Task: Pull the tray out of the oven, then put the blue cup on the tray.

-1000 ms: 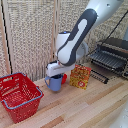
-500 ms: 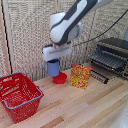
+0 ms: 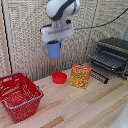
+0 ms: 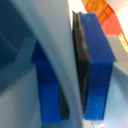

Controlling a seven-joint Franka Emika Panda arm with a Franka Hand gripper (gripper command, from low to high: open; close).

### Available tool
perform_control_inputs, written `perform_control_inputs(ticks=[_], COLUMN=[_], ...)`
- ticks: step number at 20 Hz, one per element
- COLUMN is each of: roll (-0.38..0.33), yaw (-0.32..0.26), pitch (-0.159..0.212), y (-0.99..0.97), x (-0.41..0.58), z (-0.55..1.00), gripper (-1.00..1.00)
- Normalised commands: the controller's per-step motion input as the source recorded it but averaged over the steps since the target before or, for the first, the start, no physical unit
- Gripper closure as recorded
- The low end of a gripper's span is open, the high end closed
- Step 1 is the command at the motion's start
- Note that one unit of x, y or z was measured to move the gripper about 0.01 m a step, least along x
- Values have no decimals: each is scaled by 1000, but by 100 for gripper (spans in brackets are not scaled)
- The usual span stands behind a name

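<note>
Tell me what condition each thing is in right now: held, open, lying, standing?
gripper: shut on the blue cup, high above the table.
blue cup: lifted in the air, upright.
oven: door open.
tray: slid partly out of the oven.
red bowl: resting on the table, looks empty.
red basket: standing on the table.
yellow box: standing upright.

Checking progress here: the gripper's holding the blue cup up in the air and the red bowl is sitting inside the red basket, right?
Not quite. The gripper holds the blue cup aloft, but the red bowl sits on the table beside the red basket, as the exterior view shows.
</note>
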Motion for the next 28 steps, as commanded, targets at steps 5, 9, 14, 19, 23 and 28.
perform_control_inputs(ticks=[5, 9, 14, 19, 23, 28], roll=[13, 0, 35, 92, 112, 136], yaw=[-330, -357, -310, -172, -28, 0], pitch=[-15, -61, -38, 1, 32, 4], y=[-198, -184, -253, -553, -926, -952], x=[15, 0, 0, 0, 0, 6], z=[390, 219, 303, 498, 679, 557], gripper=[100, 100, 100, 100, 100, 100])
